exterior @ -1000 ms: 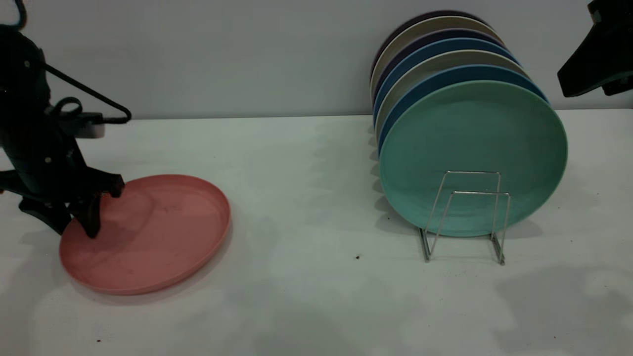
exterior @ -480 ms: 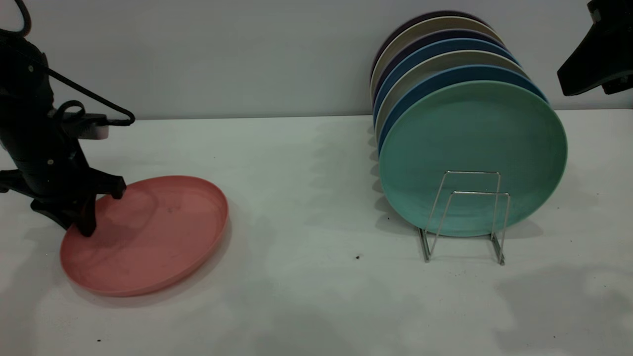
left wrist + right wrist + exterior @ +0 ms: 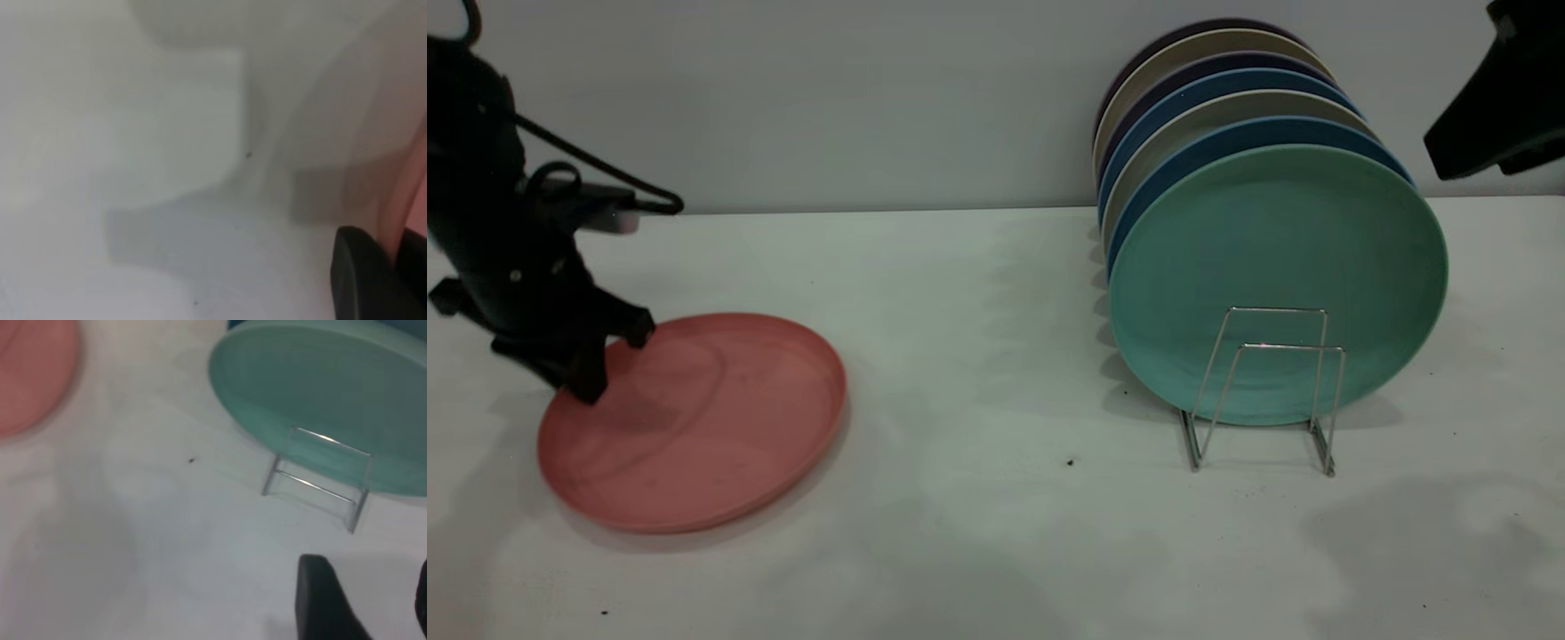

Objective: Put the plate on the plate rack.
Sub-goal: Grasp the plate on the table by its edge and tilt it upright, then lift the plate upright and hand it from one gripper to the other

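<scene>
My left pincer (image 3: 600,360) is clamped on the far-left rim of the salmon-pink plate (image 3: 694,422), one finger over the rim, one under, tilting that edge slightly off the white surface (image 3: 978,533). The wire plate rack (image 3: 1263,391) stands well to the right, so I judge the coming carry runs rightward. Its free silvery loops sit nearest the camera, in front of the upright mint-green plate (image 3: 1276,258) and the blue and beige ones behind. The pink plate is matte, round, low-rimmed, faintly smudged. My right pincer (image 3: 360,603) hangs open high at the far right.
</scene>
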You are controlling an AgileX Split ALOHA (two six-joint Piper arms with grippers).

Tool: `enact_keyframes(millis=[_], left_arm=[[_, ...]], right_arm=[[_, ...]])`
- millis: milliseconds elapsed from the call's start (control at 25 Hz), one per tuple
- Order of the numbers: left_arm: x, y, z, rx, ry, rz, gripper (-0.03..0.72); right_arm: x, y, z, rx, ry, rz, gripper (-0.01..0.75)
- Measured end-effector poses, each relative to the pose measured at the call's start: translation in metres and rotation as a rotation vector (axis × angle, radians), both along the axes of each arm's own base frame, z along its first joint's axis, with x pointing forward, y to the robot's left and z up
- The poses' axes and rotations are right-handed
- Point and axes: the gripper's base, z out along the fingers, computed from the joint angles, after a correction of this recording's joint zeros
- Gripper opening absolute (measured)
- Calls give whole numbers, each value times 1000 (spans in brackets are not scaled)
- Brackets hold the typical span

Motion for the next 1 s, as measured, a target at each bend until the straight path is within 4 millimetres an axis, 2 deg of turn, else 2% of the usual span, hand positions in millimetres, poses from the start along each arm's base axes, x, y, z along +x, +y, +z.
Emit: enact_keyframes(millis=[280, 440, 600, 760, 1000], left_arm=[[-1, -49, 54, 33, -87, -263, 23], [-11, -78, 77, 59, -84, -435, 14], [-24, -102, 100, 79, -87, -566, 14], [-40, -117, 121, 93, -112, -668, 14], [-59, -126, 148, 83, -142, -740, 14]], right_arm=[[-2, 9, 7, 11, -10, 127, 357], [-1, 15, 3, 35, -7, 199, 363], [1, 23, -4, 85, 9, 268, 403], [7, 28, -13, 121, 20, 310, 449], [13, 42, -29, 146, 38, 379, 481]])
